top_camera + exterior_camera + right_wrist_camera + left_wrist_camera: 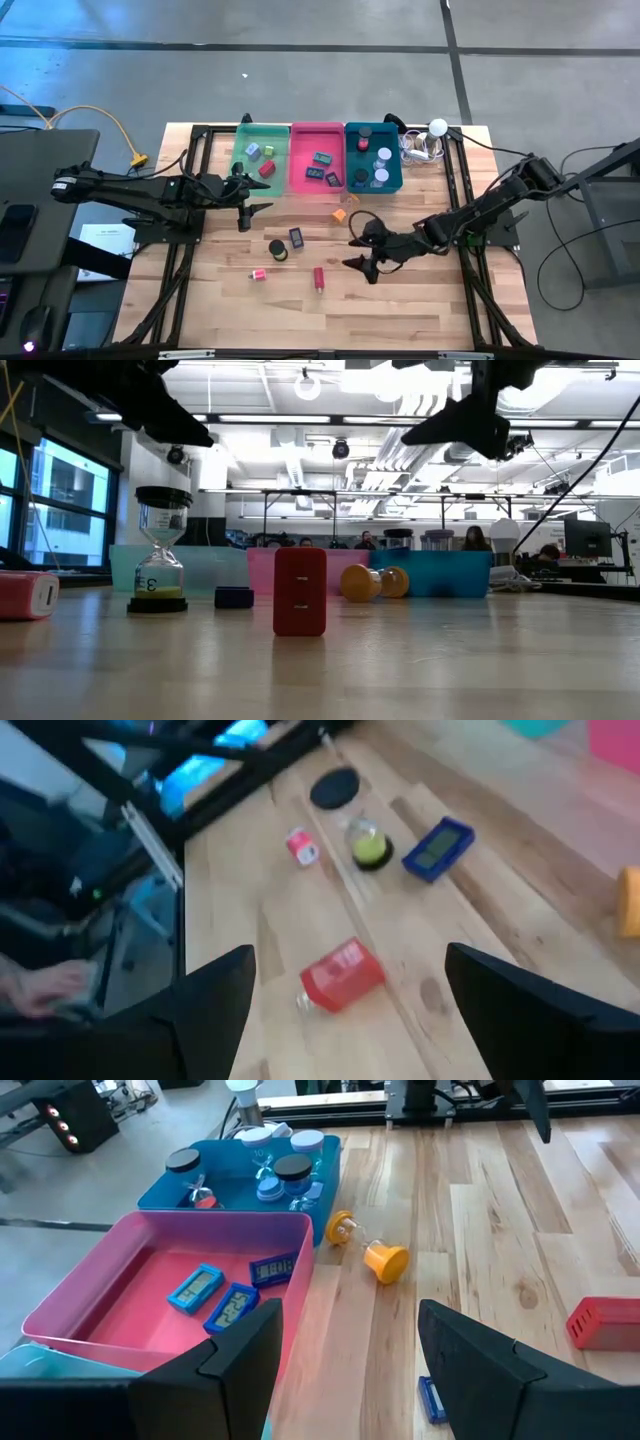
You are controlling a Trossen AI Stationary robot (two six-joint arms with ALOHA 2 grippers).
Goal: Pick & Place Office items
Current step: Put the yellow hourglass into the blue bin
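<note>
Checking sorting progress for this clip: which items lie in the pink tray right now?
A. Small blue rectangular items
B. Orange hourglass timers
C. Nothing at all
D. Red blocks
A: the left wrist view shows three small blue rectangular items lying inside the pink tray, while the orange hourglass timer lies on the table beside it.

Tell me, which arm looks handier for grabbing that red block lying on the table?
The right one, probably. Its open gripper hovers beside the red block, while the left gripper hangs farther off, near the green tray.
</note>
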